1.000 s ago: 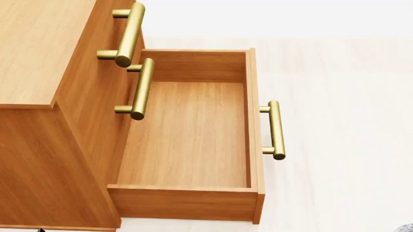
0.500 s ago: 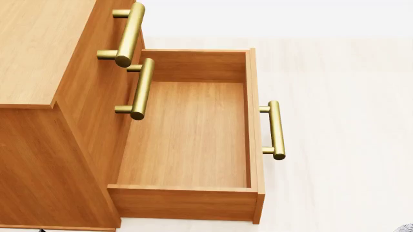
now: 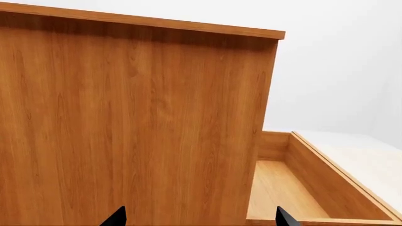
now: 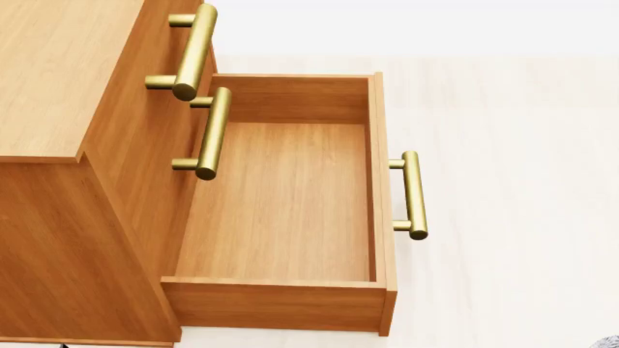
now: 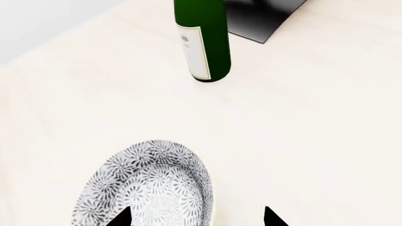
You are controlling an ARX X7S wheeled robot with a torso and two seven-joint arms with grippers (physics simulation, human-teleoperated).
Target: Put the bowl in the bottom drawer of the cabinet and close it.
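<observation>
Bottom drawer point(image 4: 280, 203) pulled open at cabinet's point(image 4: 58, 72) 3 o'clock, bowl point(image 5: 150, 188) on pale desk point(image 5: 301, 141) between spread right fingers point(image 5: 271, 217), left fingers point(image 3: 285, 217) apart, green bottle point(image 5: 204, 42) at bowl's 12 o'clock.

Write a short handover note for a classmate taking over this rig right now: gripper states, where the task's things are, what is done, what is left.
Left gripper: open, holding nothing, facing the cabinet side.
Right gripper: open, jaws either side of the bowl, not closed on it.
Bowl sits on the pale surface near a green bottle.
Bottom drawer is pulled out and empty; the two upper drawers are shut.
Done: drawer opened.
Left: grasp the bowl, place it in the drawer, push the drawer shut.
</observation>
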